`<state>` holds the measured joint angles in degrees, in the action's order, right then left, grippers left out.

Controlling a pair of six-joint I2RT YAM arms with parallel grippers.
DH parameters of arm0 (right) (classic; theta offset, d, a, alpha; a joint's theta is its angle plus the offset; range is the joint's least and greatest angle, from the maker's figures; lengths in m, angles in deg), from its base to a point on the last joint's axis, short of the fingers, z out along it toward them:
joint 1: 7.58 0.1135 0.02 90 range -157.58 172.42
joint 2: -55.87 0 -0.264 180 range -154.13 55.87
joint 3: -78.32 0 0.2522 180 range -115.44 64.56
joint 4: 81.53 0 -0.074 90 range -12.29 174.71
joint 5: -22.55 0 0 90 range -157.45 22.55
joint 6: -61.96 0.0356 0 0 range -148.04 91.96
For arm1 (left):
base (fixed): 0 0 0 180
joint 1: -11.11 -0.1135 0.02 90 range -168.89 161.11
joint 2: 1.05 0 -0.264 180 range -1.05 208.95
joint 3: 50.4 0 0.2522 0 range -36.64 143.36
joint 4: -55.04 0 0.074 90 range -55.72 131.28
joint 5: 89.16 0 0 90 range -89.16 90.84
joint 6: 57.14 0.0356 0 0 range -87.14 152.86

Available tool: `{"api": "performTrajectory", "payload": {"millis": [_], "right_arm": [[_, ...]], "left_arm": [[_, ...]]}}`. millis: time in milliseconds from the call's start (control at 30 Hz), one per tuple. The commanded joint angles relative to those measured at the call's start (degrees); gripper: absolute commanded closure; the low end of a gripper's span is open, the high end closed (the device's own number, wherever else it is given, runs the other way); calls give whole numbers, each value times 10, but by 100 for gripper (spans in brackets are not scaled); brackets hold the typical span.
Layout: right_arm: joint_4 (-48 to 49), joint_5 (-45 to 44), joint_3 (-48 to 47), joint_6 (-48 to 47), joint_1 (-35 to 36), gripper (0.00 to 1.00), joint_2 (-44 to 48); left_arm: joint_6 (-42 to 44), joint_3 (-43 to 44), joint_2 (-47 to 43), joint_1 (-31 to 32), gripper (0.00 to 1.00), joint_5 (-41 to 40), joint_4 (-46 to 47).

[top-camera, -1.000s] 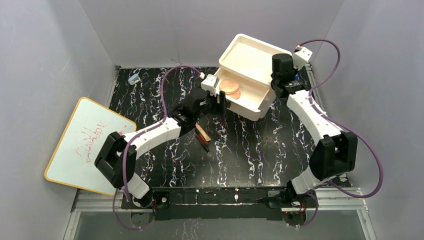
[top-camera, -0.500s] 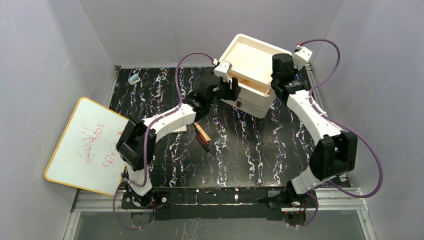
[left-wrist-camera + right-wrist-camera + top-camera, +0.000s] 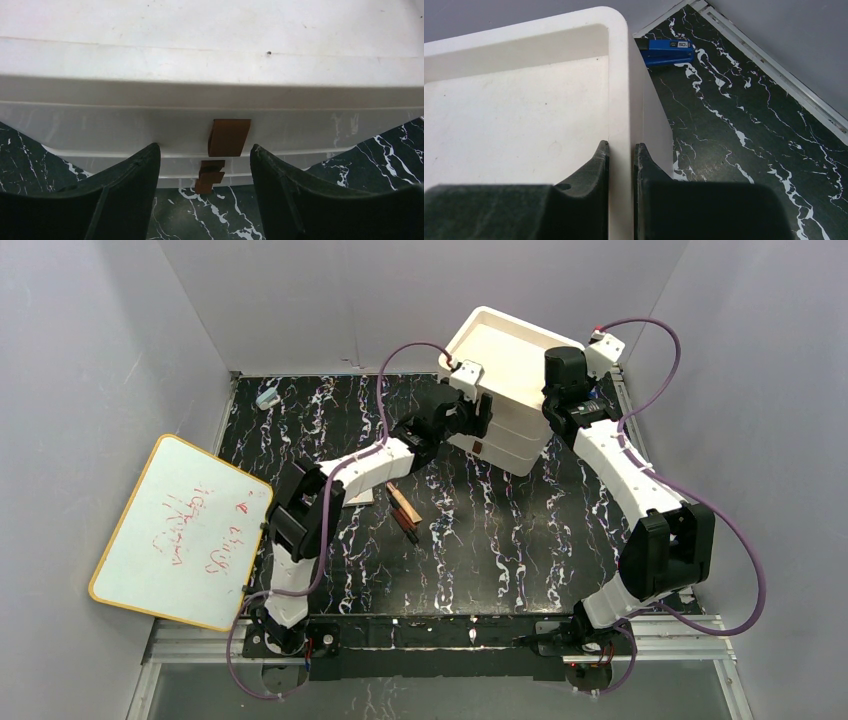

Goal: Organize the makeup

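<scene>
Left gripper (image 3: 479,417), wide open and empty, has pushed a drawer (image 3: 150,127) of the white three-drawer box (image 3: 500,345) seemingly flush; right gripper (image 3: 620,150) pinches its three-o'clock rim; black-and-red pencils (image 3: 405,511) remain outside.

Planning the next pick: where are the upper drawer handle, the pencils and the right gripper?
upper drawer handle (image 3: 229,136), left wrist view, middle of the brown tab.
pencils (image 3: 405,512), top external view, middle of the bundle.
right gripper (image 3: 620,150), right wrist view, midway between fingertips clamping the box wall (image 3: 619,75).
</scene>
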<state>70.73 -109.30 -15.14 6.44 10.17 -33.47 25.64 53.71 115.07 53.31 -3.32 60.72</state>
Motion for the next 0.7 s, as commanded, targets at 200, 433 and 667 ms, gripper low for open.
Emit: {"api": "performTrajectory", "payload": {"millis": [200,433,667], "right_arm": [[-166,79,55,7,6,99,-54],[-164,78,55,6,7,99,-55],[-164,70,55,0,7,99,-55]], "left_arm": [[-23,-109,-44,1,36,6,123],[-42,-132,-27,2,37,3,180],[-66,-135,5,1,38,6,232]]}}
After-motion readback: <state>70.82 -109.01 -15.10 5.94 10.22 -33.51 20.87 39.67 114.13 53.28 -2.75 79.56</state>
